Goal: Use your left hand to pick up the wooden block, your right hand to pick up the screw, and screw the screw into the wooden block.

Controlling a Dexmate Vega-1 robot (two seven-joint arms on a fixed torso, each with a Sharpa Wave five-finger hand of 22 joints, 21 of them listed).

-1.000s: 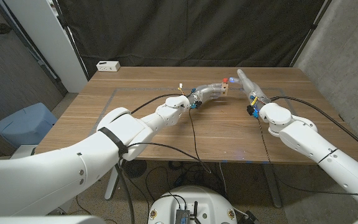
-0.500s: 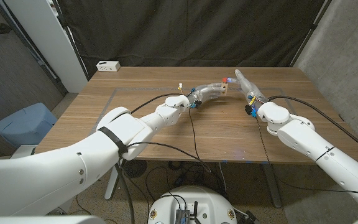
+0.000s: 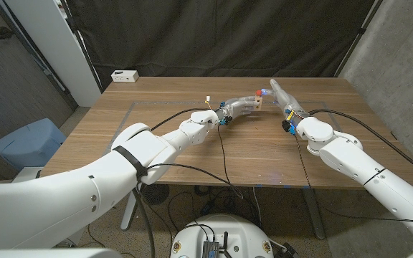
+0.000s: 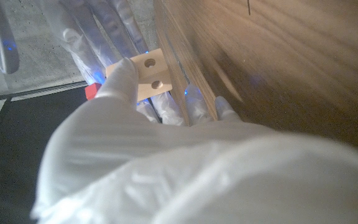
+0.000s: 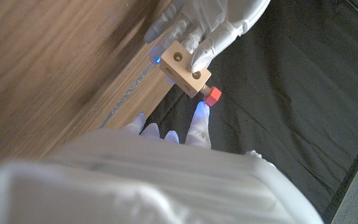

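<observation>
Gripping the small pale wooden block with drilled holes above the desk, the left robot hand steadies it; the right robot hand touches the red-headed screw at its side. Both look light, rigid; the screw likely slips easily.

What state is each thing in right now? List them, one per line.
wooden block: held off the table by the left hand, two holes showing.
screw: red head at the block's side, at the right hand's fingertips.
left hand: grips the block.
right hand: fingers at the screw.
white box: resting at the table's far corner.
</observation>
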